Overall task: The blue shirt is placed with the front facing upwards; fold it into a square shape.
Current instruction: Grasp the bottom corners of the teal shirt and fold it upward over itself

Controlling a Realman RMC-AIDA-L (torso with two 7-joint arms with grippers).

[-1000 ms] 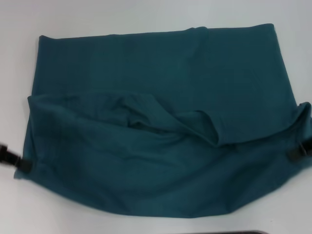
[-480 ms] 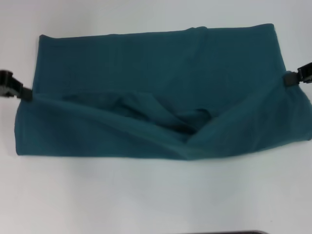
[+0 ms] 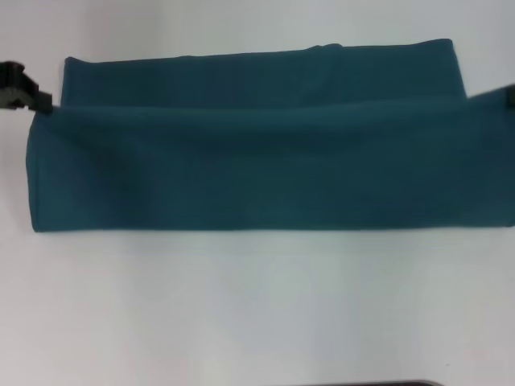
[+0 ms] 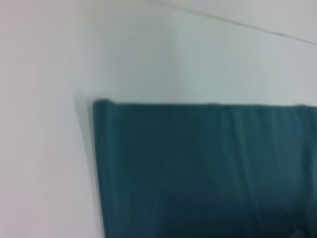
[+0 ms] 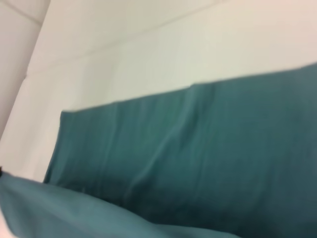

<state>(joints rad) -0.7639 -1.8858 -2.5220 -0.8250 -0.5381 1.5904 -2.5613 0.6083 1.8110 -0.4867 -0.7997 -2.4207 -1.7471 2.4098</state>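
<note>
Lying across the far half of the white table, one blue shirt forms a long horizontal band with plain teal fabric facing up. Two layers are visible: a near layer folded over and a far strip showing beyond its upper edge. One left gripper sits at the band's upper left corner, its black fingers pinched on the fabric edge. One right gripper is barely visible at the upper right corner; its finger state cannot be determined. Both wrist views show only shirt and table.
</note>
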